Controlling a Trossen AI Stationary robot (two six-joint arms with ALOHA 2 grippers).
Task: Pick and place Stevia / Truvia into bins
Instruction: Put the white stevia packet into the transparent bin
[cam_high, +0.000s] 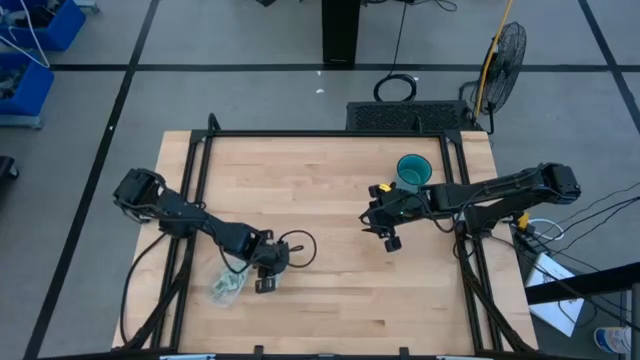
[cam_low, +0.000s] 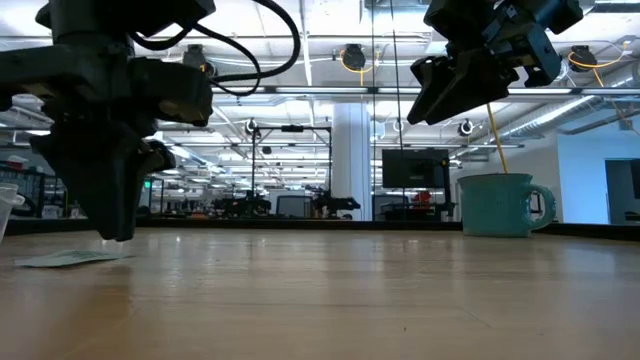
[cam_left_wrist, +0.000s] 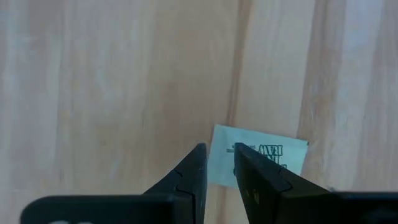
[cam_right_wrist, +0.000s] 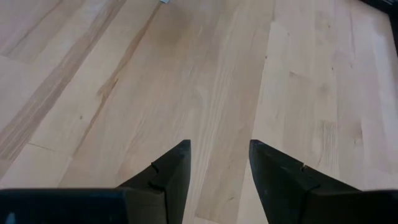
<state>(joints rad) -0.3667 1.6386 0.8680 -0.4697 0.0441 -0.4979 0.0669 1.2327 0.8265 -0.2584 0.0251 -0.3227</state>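
A few pale green and white sachets (cam_high: 228, 287) lie jumbled in a clear tub near the table's near left part; one beside it shows in the low view (cam_low: 70, 258). My left gripper (cam_high: 265, 280) points down just right of the tub, its tips low at the table (cam_low: 118, 235). In the left wrist view its narrowly open fingers (cam_left_wrist: 219, 152) stand over the edge of a single white sachet (cam_left_wrist: 267, 155) lying flat on the wood. A see-through rim that may be the tub (cam_low: 5, 205) shows at the low view's left edge. My right gripper (cam_high: 388, 238) hangs open and raised (cam_low: 430, 100) over bare wood (cam_right_wrist: 219, 149). My left gripper comes from above, pointing down, with one fingertip (cam_left_wrist: 245, 158) over the sachet's near edge (cam_left_wrist: 217, 140). I cannot tell whether the fingers touch the sachet, which lies flat on the table.
A teal cup (cam_high: 413, 172) with a handle stands at the table's far right (cam_low: 500, 205), just beyond my right gripper. A black cable loop (cam_high: 298, 248) sticks out beside my left wrist. Bare wood stretches across the table's middle (cam_high: 320, 200).
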